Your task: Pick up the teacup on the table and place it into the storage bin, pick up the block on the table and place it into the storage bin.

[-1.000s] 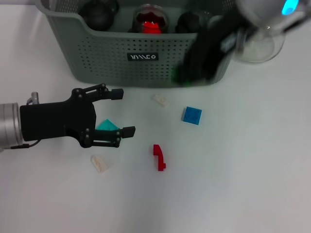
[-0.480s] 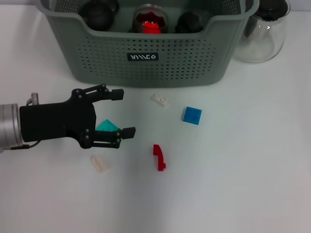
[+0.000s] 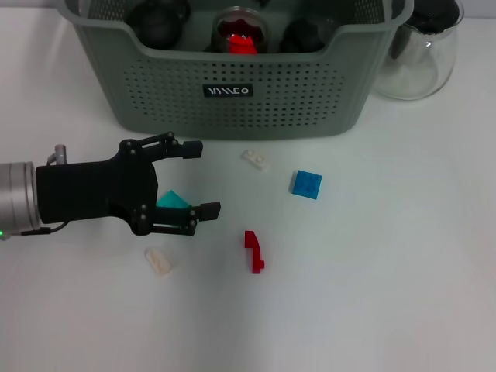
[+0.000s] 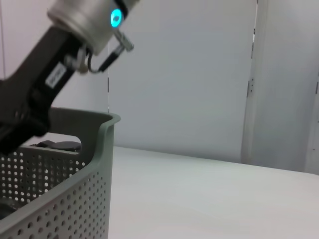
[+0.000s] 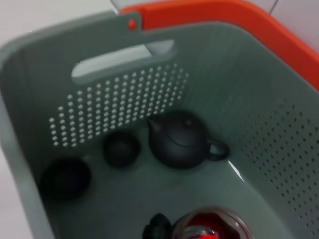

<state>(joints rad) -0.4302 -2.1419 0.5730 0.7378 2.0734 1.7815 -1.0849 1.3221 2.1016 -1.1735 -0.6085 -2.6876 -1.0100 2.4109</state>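
The fingers of the left gripper (image 3: 188, 180) stood wide apart, holding nothing, in the head view. The gripper hovered well above the white table (image 3: 387, 271), in front of the storage bin (image 3: 232, 93), and a teal block (image 3: 172, 200) lay under it, partly covered by the lower finger. Other blocks lay loose on the table: a blue block (image 3: 306, 184) to the right, a red block (image 3: 253, 251) nearer to the camera, a small white piece (image 3: 256, 160) close to the bin wall, and a pale piece (image 3: 159, 261) below the gripper. A glass carafe (image 3: 418, 54) stood beside the right end of the bin. Inside the bin were dark rounded objects and something red in a glass container.

The left wrist view showed only the bin's perforated wall (image 4: 65, 199) and the right arm (image 4: 60, 55) above it; that arm's fingers I cannot tell.

The right wrist view looked down into the bin, with a black teapot (image 5: 182, 139) and two dark teacups (image 5: 121, 148) on its floor, so the teacup part seemed done.

The risk I judge: the teal block lies flat and low, so the fingers could close above it or push it aside, and nearby pieces could be knocked.
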